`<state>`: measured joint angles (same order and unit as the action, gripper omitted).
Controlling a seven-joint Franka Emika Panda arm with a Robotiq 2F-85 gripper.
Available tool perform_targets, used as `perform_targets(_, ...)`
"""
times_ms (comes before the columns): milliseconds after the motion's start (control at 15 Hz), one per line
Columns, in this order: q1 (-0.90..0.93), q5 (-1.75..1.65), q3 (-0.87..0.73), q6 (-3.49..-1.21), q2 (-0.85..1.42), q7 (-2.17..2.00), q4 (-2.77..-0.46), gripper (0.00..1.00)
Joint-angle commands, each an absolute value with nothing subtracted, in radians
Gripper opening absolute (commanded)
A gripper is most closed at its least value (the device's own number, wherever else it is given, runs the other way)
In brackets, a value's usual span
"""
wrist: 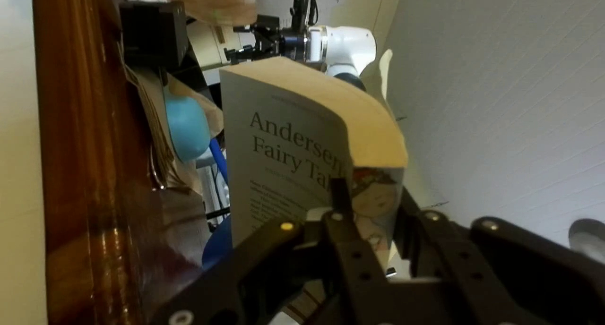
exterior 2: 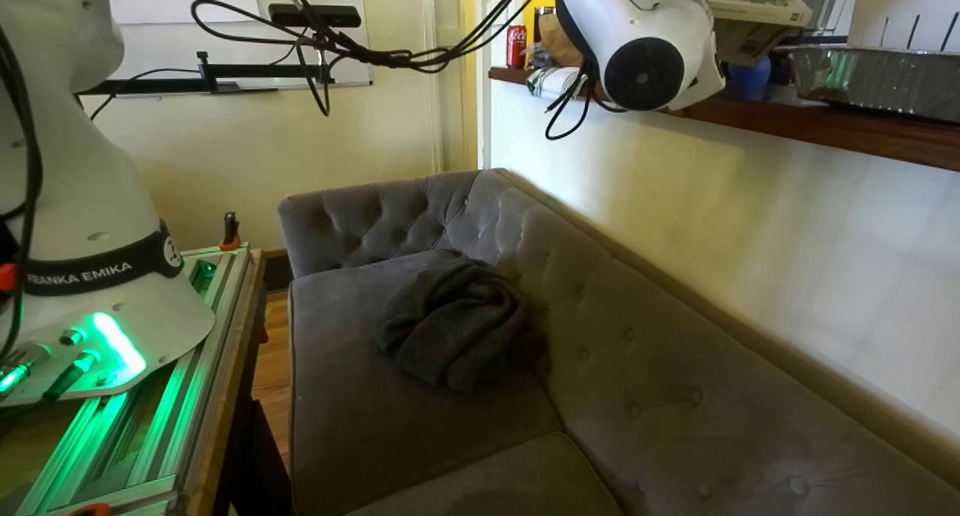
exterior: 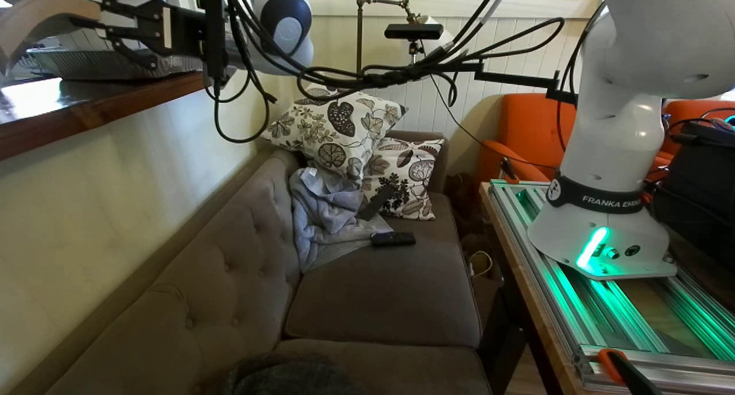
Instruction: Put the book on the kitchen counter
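Evidently, the hand (wrist: pixel 373 197) is clamped across the spine of the one book (wrist: pixel 307 148), above the surface (exterior: pixel 97 107) and not yet set down; that grip, I judge, binds the pages while leaving the far edge free to be laid first. I take the height to be for clearing what sits on the surface, such as one tray (exterior 2: pixel 877 81), one blue thing (exterior 2: pixel 750 77) and, at its far end in an exterior view, one can (exterior 2: pixel 516 46). Whether the book brushes the blue thing, I can't tell. Lowering looks like the step left to me, ideally onto the surface beside the tray. Below the surface stands one sofa (exterior: pixel 379 291) bearing two pillows (exterior: pixel 339 128) and two blankets (exterior 2: pixel 454 321), bunched there for comfort, I'd guess, plus at least one remote (exterior: pixel 393 239).
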<state>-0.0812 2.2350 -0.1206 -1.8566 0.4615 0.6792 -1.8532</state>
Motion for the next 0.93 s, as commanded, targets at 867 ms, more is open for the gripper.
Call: perform_targets(867,-0.02,2.236,-0.124,-2.245,0.615,0.596,-1.603,0.09)
